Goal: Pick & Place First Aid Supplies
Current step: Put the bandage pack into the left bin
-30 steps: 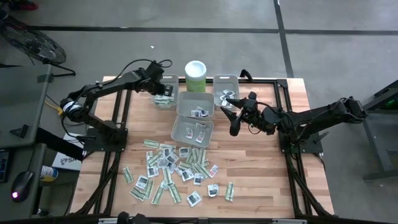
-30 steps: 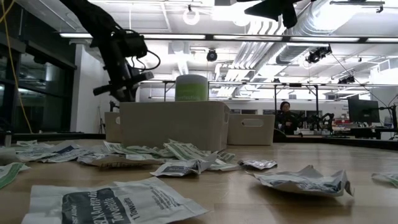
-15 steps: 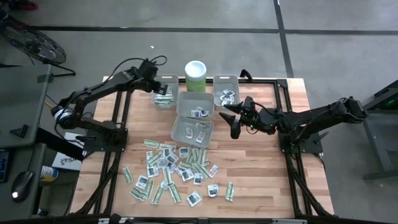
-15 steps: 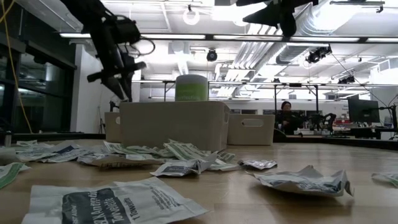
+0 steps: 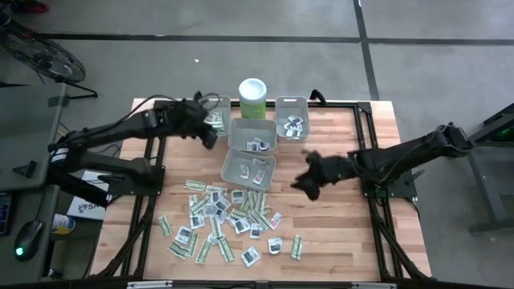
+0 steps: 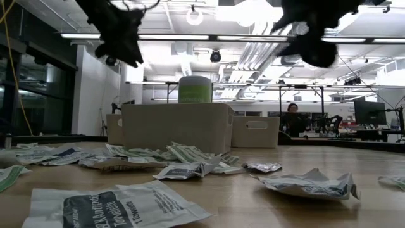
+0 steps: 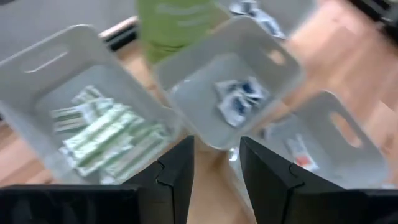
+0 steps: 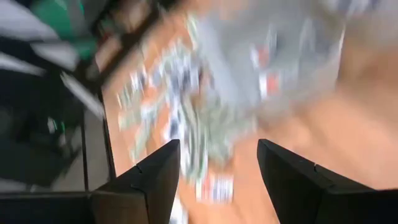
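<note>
Currently the open, empty right gripper is being positioned just right of the packets heaped toward the table's near edge, closer than the left gripper.

High cam looks straight down on the whole worktop. Low cam sits right at worktop level, facing across into the room. Left wrist cam rides close over the grey bins, the right one looks down at the loose packets; all views share the packets.

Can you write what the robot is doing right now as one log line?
left gripper: open, empty, in front of strip bin | right gripper: open, empty, moving over table toward packet pile
</note>
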You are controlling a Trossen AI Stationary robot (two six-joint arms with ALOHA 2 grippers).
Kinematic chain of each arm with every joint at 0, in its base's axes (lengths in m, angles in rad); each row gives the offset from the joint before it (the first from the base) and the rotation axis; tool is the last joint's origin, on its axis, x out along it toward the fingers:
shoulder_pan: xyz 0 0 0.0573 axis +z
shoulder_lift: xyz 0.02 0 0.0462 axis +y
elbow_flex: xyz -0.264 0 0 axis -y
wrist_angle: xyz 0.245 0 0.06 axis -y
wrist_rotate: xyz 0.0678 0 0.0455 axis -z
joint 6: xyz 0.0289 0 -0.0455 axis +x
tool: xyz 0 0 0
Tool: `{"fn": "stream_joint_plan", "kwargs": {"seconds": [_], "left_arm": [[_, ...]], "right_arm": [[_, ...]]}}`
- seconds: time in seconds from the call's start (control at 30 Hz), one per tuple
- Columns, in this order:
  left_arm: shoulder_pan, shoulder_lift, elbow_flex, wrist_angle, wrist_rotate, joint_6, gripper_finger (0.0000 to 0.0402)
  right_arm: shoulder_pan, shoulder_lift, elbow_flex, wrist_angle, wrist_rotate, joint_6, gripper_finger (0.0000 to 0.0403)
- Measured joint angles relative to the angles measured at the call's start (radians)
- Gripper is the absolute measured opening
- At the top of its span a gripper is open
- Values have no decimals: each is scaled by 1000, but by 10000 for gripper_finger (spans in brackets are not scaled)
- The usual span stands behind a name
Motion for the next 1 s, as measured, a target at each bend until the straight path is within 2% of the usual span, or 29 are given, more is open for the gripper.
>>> {"fn": "stream_joint_plan", "kwargs": {"seconds": [0.1,0.27,0.53,0.7,0.83,1.0], "left_arm": [[-122,-20,0,-1,-57,-38,128],[-313,-27,0,-1,-143,-112,128],[-544,-27,0,3,-265,-221,128],[-647,-26,0,3,-326,-280,128],[-707,-22,0,4,-360,-318,128],[-760,-22,0,5,-390,-345,128]], "right_arm": [[83,39,0,-59,-23,92,208],[215,133,0,-60,-45,181,208],[312,310,17,-32,-192,165,208],[332,445,141,-76,-212,12,208],[347,565,289,-262,-150,-100,208],[365,696,436,-432,-96,-132,208]]}}
